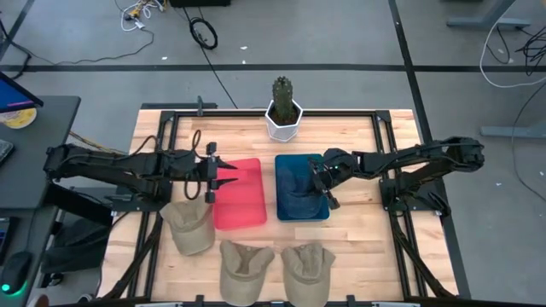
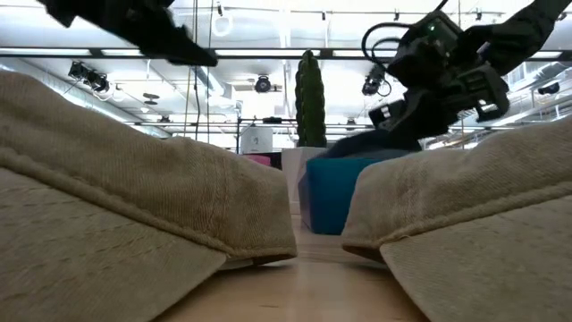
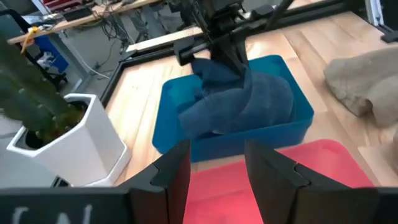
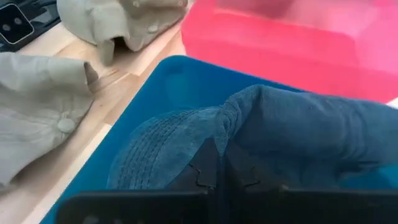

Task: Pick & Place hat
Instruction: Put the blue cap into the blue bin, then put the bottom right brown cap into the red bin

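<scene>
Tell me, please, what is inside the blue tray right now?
A blue hat lies inside the blue tray, with the right hand shut on it. The tray's floor beneath the hat is covered.

A robotics lab. The wooden counter [image 1: 358, 247] stands on a grey floor strewn with cables [image 1: 203, 34]. Ceiling lights [image 2: 262, 84] and open workbenches [image 3: 74, 18] fill the room behind.

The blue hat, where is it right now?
In the high view the blue hat lies in the blue tray, right of the red tray, pinched by the right gripper.
</scene>
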